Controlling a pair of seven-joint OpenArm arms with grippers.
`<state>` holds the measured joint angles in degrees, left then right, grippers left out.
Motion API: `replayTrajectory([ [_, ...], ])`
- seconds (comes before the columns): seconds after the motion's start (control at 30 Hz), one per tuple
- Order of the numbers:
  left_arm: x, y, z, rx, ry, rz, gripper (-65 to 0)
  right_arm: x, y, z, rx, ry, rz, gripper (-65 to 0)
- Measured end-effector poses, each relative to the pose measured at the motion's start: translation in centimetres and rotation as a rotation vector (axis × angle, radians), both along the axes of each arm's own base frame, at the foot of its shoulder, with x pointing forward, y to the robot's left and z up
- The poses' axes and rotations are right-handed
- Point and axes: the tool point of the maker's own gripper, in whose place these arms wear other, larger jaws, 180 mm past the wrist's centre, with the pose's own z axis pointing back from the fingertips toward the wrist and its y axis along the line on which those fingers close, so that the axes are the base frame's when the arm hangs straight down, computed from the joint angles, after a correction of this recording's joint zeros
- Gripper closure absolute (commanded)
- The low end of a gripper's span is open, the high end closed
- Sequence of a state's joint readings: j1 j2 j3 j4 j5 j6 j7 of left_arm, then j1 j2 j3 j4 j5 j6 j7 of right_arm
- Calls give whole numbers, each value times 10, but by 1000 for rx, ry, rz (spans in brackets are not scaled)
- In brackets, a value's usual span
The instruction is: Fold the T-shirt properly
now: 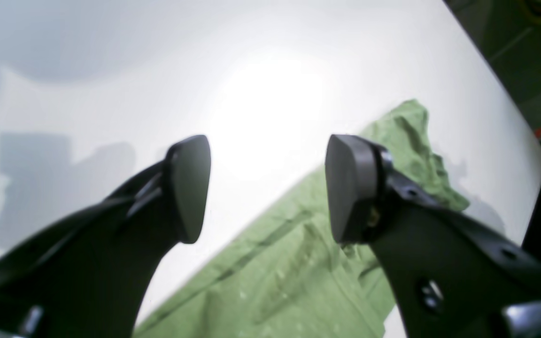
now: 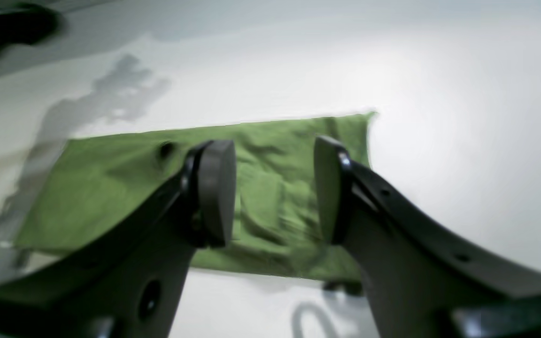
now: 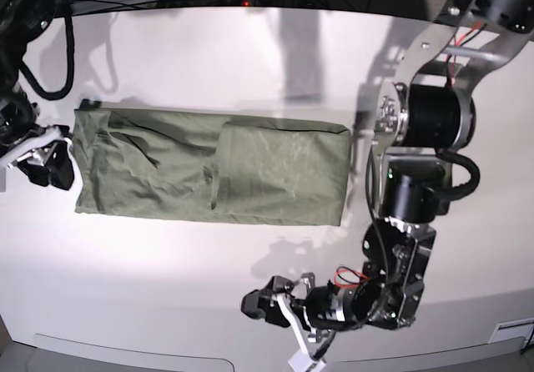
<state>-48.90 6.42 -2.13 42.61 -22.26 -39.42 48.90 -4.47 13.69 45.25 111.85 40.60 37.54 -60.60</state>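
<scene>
left gripper [image 1: 268, 188] up front, jaws wide apart w/ nothing between. white table [image 1: 158, 70] under it, bright glare mid-frame. green shirt [image 1: 298, 263] lies crumpled low right, a rumpled end poking toward table's edge.

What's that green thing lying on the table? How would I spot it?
Look at the wide white table. Lying flat across its middle is a wrinkled olive-green cotton T-shirt, folded into a long strip. It is the only cloth and the only green thing there.
</scene>
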Motion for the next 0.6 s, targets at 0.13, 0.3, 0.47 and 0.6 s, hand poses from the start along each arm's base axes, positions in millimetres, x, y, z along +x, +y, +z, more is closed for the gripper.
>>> replayTrajectory([
  [0.13,12,3,20,49,-53,-7,-351,13,-28,-36,4,143,-27,-261],
  [0.3,19,11,20,124,-83,6,-350,36,-42,-61,-3,257,-13,-261],
  [0.47,17,14,14,150,-68,7,-349,49,-72,-85,12,351,-86,-261],
  [0.6,17,12,15,134,-66,6,-349,36,-82,-124,76,499,-108,-261],
])
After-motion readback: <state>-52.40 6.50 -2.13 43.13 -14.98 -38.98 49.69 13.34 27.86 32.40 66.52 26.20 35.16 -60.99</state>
